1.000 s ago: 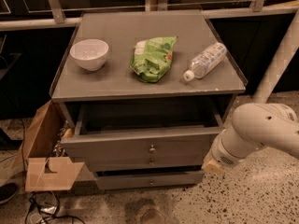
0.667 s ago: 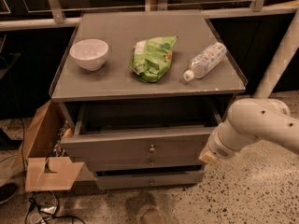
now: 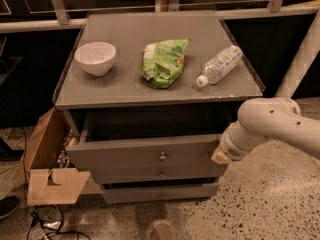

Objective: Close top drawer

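The top drawer (image 3: 145,154) is a wide grey drawer with a small round metal knob (image 3: 162,157) at its centre. It stands pulled out from the grey cabinet, its dark inside showing. My white arm (image 3: 265,126) comes in from the right. My gripper (image 3: 220,156) is at the right end of the drawer's front, against or very close to it. Two similar grey drawers (image 3: 160,191) sit below.
On the cabinet top (image 3: 125,86) stand a white bowl (image 3: 95,57), a green snack bag (image 3: 163,61) and a lying plastic bottle (image 3: 219,65). A cardboard box (image 3: 47,166) and cables lie on the floor at the left. A white post (image 3: 300,59) rises at the right.
My arm has moved left and slightly down, bringing the gripper to the right end of the top drawer's front. The drawer stays pulled out.
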Robot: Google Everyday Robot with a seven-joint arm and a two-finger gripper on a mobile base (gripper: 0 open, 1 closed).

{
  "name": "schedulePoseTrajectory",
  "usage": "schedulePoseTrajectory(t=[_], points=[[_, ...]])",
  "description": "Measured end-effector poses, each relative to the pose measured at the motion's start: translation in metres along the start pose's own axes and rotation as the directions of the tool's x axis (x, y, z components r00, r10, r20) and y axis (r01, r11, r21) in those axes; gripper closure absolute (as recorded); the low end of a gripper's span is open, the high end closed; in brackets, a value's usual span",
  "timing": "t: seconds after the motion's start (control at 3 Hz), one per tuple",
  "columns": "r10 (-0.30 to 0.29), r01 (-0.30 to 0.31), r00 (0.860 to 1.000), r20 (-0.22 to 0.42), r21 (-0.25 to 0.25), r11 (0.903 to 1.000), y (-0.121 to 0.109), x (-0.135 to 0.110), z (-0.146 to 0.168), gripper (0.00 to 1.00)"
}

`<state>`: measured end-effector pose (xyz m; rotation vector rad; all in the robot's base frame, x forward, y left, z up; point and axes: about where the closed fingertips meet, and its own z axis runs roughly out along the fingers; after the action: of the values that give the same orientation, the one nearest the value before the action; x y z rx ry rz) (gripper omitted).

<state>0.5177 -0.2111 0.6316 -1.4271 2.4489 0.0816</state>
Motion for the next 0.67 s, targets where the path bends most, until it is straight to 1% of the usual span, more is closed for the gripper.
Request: schedulePoseTrajectory(t=[0.33, 0.67], points=[[0.0, 0.0, 1.0, 0.0, 0.0, 1.0, 0.0, 0.0, 0.0, 0.82], [0.0, 0.0, 1.0, 0.0, 0.0, 1.0, 0.0, 0.0, 0.0, 0.59]])
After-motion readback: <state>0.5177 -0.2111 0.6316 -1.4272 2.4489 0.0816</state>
